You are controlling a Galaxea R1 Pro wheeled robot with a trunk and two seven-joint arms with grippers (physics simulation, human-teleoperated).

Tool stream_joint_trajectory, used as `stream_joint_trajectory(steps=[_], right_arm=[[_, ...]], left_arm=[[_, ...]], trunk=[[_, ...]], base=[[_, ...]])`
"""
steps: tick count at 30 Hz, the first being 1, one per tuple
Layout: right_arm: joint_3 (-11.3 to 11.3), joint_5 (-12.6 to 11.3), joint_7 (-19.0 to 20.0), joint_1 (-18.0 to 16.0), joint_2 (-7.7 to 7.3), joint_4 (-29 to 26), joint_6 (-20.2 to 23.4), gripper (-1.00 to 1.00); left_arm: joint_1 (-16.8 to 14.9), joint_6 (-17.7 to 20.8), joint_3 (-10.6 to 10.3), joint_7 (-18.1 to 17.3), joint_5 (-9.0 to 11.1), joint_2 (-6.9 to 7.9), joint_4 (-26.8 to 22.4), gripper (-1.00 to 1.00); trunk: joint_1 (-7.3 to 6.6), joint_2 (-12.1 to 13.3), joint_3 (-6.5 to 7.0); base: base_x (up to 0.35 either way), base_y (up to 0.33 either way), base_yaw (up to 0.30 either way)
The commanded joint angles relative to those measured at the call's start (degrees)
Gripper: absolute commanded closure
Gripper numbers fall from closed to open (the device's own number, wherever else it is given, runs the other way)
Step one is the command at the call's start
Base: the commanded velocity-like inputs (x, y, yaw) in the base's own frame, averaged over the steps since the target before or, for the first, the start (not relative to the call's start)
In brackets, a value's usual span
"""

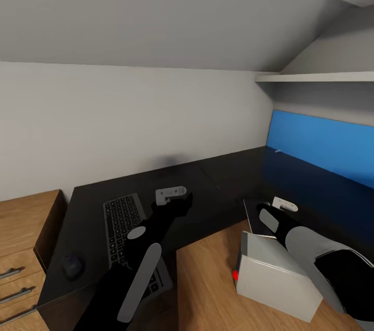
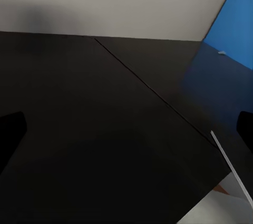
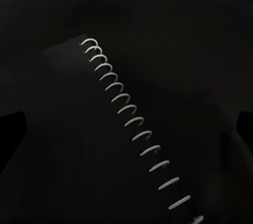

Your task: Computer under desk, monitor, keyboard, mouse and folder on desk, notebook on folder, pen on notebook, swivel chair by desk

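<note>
The right gripper (image 1: 270, 211), jaws apart, hovers just over the notebook (image 3: 105, 145), probably resting on the desk (image 1: 93, 206); its spiral runs diagonally.

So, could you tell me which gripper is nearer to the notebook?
The right gripper is nearer, hovering directly over the notebook at the desk edge. The left gripper hangs farther off, beside the keyboard.
</note>
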Motion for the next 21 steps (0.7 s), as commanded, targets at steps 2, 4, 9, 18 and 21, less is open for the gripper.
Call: stream_joint_trajectory(steps=[2, 4, 9, 18, 21], right_arm=[[0.2, -1.2, -0.3, 0.0, -0.01, 1.3, 0.4, -1.0], [0.2, -1.2, -0.3, 0.0, 0.01, 1.3, 0.4, -1.0], [0.3, -1.2, -0.3, 0.0, 0.05, 1.3, 0.2, -1.0], [0.3, -1.2, -0.2, 0.1, 0.02, 1.0, -0.1, -1.0], [0.3, -1.2, -0.2, 0.0, 0.03, 0.9, -0.6, -1.0]], left_arm=[[-0.1, 0.1, 0.0, 0.6, 0.6, 0.0, -0.1, -1.0], [-0.1, 0.1, 0.0, 0.6, 0.6, 0.0, -0.1, -1.0], [-0.1, 0.1, -0.1, 0.7, 0.6, 0.0, -0.1, -1.0], [-0.1, 0.1, -2.1, 1.0, 0.5, 0.0, -0.1, -1.0], [-0.1, 0.2, -2.1, 1.1, 0.5, 0.0, -0.1, -1.0]], trunk=[[0.0, 0.0, -0.08], [0.0, 0.0, -0.08], [0.0, 0.0, -0.08], [-0.88, 1.6, 0.64], [-1.54, 2.8, 1.18]], base=[[-0.018, 0.006, 0.0], [-0.098, 0.002, 0.0], [-0.079, 0.001, 0.0], [-0.006, 0.0, 0.0], [0.0, 0.0, 0.0]])
